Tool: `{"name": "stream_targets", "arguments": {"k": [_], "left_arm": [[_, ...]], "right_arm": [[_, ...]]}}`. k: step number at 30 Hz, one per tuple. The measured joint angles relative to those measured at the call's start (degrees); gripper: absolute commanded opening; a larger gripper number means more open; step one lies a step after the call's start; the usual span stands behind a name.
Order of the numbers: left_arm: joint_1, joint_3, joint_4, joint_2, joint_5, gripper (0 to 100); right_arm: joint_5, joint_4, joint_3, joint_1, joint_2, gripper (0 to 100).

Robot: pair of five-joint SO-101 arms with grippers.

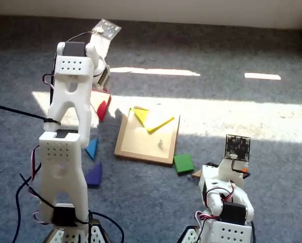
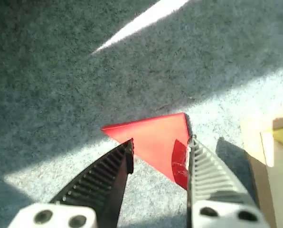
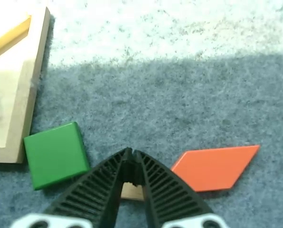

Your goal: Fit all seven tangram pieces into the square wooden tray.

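Now at mid-frame red triangle (image 2: 151, 135) with left gripper (image 2: 160, 141) spread astride; next clamp, carry to wooden tray (image 1: 141, 153); right gripper (image 3: 131, 153) pinched together.

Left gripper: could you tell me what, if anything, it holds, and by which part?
Nothing: the left gripper stands open, straddling the red triangular tangram piece.

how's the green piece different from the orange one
The green piece is a square; the orange piece is a slanted parallelogram. Green sits right beside the tray corner; orange lies well apart from it. Both lie flat on the carpet, outside the tray.
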Motion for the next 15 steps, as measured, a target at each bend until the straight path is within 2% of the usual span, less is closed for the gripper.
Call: {"name": "stream_targets", "arguments": {"k": [4,7,10,15], "left_arm": [[-0.2,0.1,-7.2,6.2,9.0,19],[-0.1,0.1,-8.4,9.7,11.3,18],[0.0,-0.1,-6.6,11.3,7.9,18],[0.2,-0.5,1.5,11.3,0.3,18]], "right_arm": [[0.0,0.0,0.0,0.0,0.0,0.5],[0.0,0.0,0.0,0.0,0.0,0.5],[0.0,0.0,0.0,0.0,0.0,0.5],[0.0,0.0,0.0,0.0,0.0,0.5]]}}
